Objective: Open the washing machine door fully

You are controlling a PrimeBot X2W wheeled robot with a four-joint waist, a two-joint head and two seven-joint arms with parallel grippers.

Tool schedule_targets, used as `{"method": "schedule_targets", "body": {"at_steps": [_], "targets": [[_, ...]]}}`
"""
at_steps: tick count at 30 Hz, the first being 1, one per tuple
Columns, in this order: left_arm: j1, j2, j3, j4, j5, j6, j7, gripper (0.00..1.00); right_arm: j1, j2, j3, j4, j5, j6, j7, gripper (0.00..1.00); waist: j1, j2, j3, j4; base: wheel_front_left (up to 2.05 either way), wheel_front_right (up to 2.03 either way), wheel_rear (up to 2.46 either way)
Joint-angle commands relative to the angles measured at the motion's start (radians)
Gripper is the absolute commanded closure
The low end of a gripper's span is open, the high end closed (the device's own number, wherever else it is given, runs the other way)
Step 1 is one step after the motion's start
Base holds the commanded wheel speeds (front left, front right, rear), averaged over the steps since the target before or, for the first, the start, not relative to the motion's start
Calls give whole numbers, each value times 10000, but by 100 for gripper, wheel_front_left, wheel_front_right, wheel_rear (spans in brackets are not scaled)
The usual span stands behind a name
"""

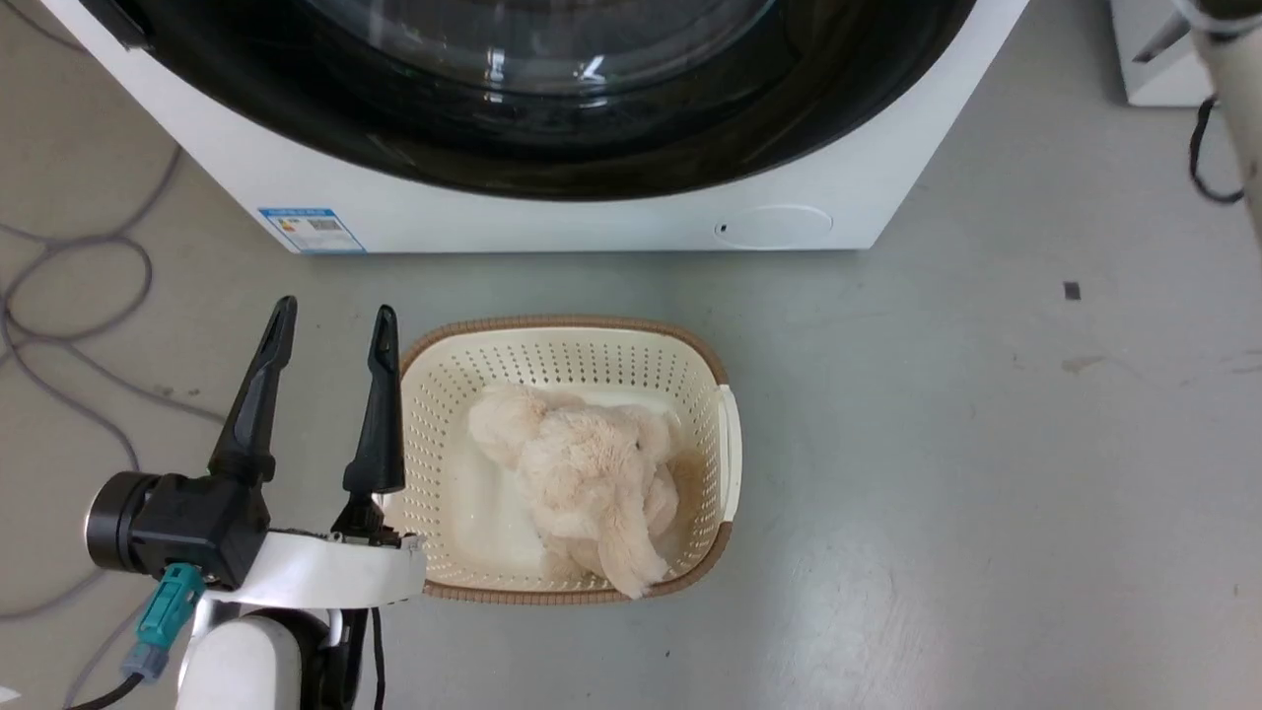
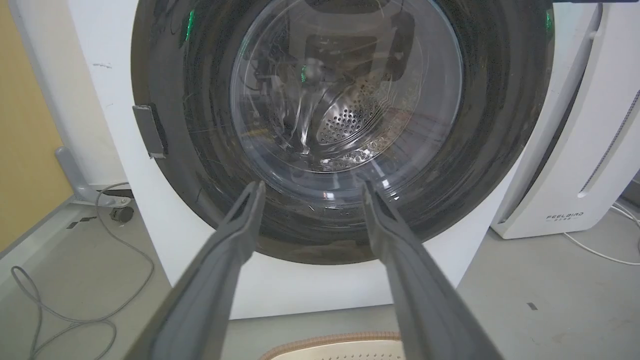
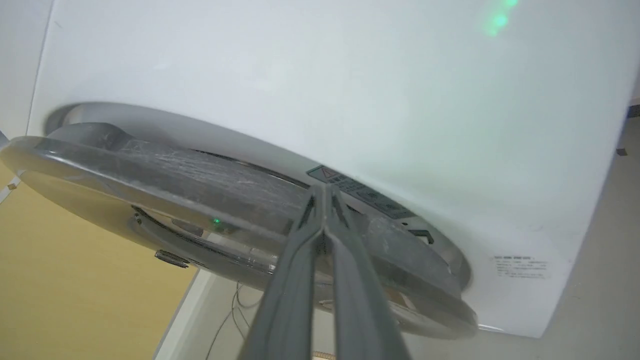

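The white washing machine (image 1: 592,222) stands across the top of the head view, the glossy black washing machine door (image 1: 552,148) on its front. The left wrist view faces the door (image 2: 200,150) head-on, the steel drum visible through its glass bowl. My left gripper (image 1: 335,308) hangs open and empty low in front of the machine, apart from the door, fingers (image 2: 235,250) pointing at its lower rim. In the right wrist view my right gripper (image 3: 324,189) is shut, its tips at the door's grey rim (image 3: 175,170), which stands a little off the white front (image 3: 300,75).
A cream basket (image 1: 725,434) holding a beige plush toy (image 1: 582,473) sits on the floor just right of my left gripper. Grey cables (image 1: 79,296) trail at the left. The white FEELBIRD appliance (image 2: 590,150) stands beside the machine. My pale right forearm (image 1: 1237,79) shows at the upper right.
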Motion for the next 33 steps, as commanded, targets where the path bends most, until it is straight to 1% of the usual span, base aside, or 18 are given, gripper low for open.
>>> {"method": "schedule_targets", "body": {"at_steps": [1,3,12,14,15,17,25,30,33], "targets": [[-222,11,13,-72,-68,-84,-134,0,-653,-5,265,370,369,9,374,100,-1,0,149,42,0,0,0],[-254,7,5,-72,-68,-97,-153,0,-793,-17,353,470,448,9,547,100,-1,0,198,58,0,0,0],[-505,-11,-62,-18,-51,-209,-321,0,-1666,-65,927,1419,1431,9,2335,100,-1,0,432,234,0,0,0],[-504,-26,-55,31,-87,-233,-359,0,-1776,-117,1053,1643,1628,9,2615,100,-1,0,395,273,0,0,0],[-489,-70,-173,191,-144,-269,-415,0,-1826,-226,1198,1963,1990,10,3078,100,-1,0,230,392,0,0,0],[-524,-89,-272,254,-156,-293,-453,0,-1839,-292,1300,2168,2239,10,3404,100,-1,0,117,467,0,0,0],[-237,-135,-405,459,-96,-296,-454,0,-763,-319,1324,1677,2456,10,4125,100,-1,0,-500,471,0,0,0],[88,-147,-391,592,-9,-297,-454,0,12,-459,1302,1073,2636,10,4503,100,-1,0,-923,364,0,0,0],[216,-16,-554,683,207,-298,-454,0,475,-539,1264,604,2798,10,4819,100,-1,0,-1153,305,0,0,0]]}}
